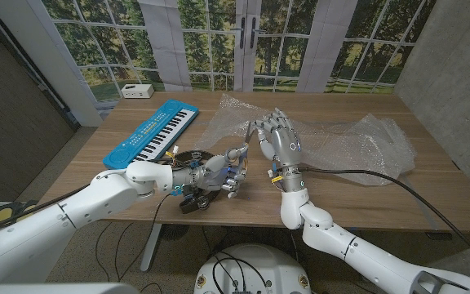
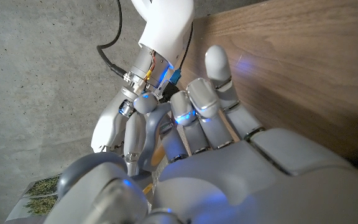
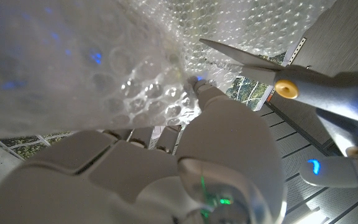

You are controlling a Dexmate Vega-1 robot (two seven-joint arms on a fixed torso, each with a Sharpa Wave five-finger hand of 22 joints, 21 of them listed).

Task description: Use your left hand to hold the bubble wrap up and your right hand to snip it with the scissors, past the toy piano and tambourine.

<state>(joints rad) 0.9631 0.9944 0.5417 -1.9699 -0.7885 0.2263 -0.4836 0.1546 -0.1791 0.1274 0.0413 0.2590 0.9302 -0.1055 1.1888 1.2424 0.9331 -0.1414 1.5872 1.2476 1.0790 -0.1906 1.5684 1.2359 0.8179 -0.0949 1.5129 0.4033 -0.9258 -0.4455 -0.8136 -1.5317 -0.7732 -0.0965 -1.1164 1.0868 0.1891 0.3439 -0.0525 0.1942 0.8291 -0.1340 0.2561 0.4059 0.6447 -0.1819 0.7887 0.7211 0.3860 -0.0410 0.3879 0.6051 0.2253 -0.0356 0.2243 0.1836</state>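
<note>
While the right hand (image 1: 277,139) is against the bubble wrap (image 1: 357,143) sprawled toward the table's (image 1: 365,204) right edge, its grip is unclear. By the tambourine (image 1: 188,159) and piano (image 1: 152,132), the left hand (image 1: 223,171) curls inward, holding scissors.

A long wooden desk (image 1: 365,204) stands on a grey floor (image 1: 84,143). Behind it runs a wall of tall white-framed windows (image 1: 96,49) with a double door (image 1: 243,37) in the middle, its two dark handles side by side. Green trees and sunlit ground show through the glass. A grey concrete wall (image 1: 451,65) rises on the right. A small white box (image 1: 137,91) sits on the desk's back left corner. Daylight is soft and even.
</note>
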